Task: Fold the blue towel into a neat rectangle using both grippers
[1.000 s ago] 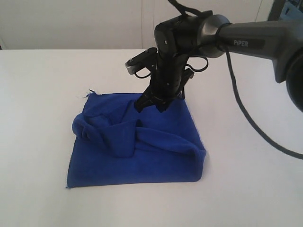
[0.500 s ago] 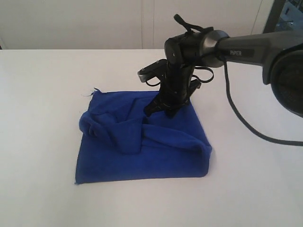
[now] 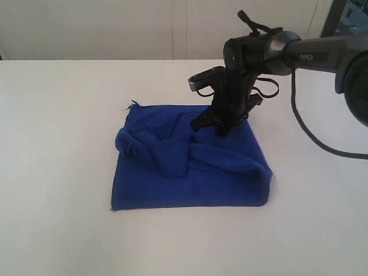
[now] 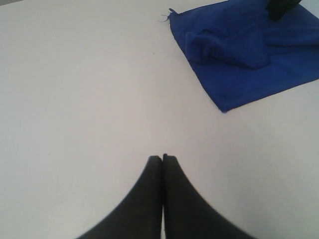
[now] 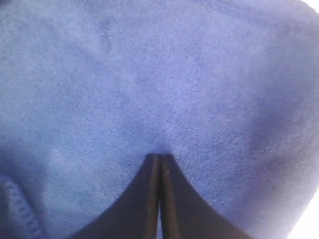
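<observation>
The right gripper (image 3: pixel 215 127), jaws pressed together, plants its black fingertips on the far half of the blue towel (image 3: pixel 190 184). Its wrist view shows the tips dimpling the pile, but not whether any cloth is caught between them. The left gripper (image 4: pixel 163 158), out of the exterior frame, hangs with its jaws closed over bare white table (image 3: pixel 57 172), well apart from the cloth, seemingly idle while its partner works. Nearest the exterior camera, the towel's front hem lies flat and fairly straight on the smooth, matte tabletop. The cloth is already doubled into a rough four-sided shape, so the fold looks partly made but not yet neat. At its right end the plush fabric rolls over in a rounded, puffy edge rather than a crisp crease. Midway back, a thick rumpled ridge runs across the top layer with a loose flap sagging toward the front, which is probably the slack the gripper is placed to tension or smooth. Farther on, the rear hem lies straight, with a loose thread (image 3: pixel 131 105) sticking up at its left corner. Behind it, the glossy black arm (image 3: pixel 310 52) reaches in from the right, trailing a looping cable (image 3: pixel 310 138), against a pale panelled wall (image 3: pixel 86 29).
</observation>
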Available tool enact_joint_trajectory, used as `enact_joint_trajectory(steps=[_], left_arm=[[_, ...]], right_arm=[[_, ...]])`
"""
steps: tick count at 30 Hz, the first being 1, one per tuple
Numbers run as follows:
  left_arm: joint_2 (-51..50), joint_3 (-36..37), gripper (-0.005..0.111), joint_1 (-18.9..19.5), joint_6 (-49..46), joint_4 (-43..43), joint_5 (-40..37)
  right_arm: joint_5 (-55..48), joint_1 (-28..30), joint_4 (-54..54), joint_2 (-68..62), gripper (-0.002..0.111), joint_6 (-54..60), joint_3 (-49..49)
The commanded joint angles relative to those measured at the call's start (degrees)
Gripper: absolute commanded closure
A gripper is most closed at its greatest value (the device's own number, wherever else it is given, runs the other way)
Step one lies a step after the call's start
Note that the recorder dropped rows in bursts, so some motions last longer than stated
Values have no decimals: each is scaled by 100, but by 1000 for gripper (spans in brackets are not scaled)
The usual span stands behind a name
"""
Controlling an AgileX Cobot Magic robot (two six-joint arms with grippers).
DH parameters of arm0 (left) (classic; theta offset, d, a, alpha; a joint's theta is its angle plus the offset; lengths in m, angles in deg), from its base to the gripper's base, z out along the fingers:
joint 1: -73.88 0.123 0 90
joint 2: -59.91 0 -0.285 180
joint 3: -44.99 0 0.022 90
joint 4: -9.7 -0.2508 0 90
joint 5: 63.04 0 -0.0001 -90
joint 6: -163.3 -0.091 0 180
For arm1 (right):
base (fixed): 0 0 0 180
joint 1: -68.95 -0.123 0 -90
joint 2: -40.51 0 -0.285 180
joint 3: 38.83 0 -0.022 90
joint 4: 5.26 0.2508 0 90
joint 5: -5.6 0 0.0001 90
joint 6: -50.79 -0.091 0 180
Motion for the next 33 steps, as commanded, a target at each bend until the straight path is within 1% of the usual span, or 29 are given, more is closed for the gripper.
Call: enact_joint_trajectory(steps=[1, 7, 10, 12, 13, 22, 28, 33], left_arm=[[42, 31, 107, 7, -24, 11, -33], [42, 31, 107, 7, -24, 11, -33], [42, 31, 107, 7, -24, 11, -33], [42, 31, 107, 7, -24, 11, -33], [42, 31, 107, 7, -24, 11, -33], [42, 31, 107, 7, -24, 11, -33], [42, 31, 107, 7, -24, 11, -33], [42, 31, 107, 7, -24, 11, -33]], right_arm=[[-192, 38, 392, 119, 108, 49, 21], [-201, 23, 391, 702, 108, 190, 21], [-527, -61, 391, 846, 108, 336, 21], [-844, -233, 414, 858, 108, 584, 21], [-988, -421, 414, 858, 108, 625, 21], [-986, -1555, 458, 857, 108, 588, 21], [-958, -2069, 627, 678, 108, 588, 21], [-943, -2328, 627, 427, 108, 588, 21]])
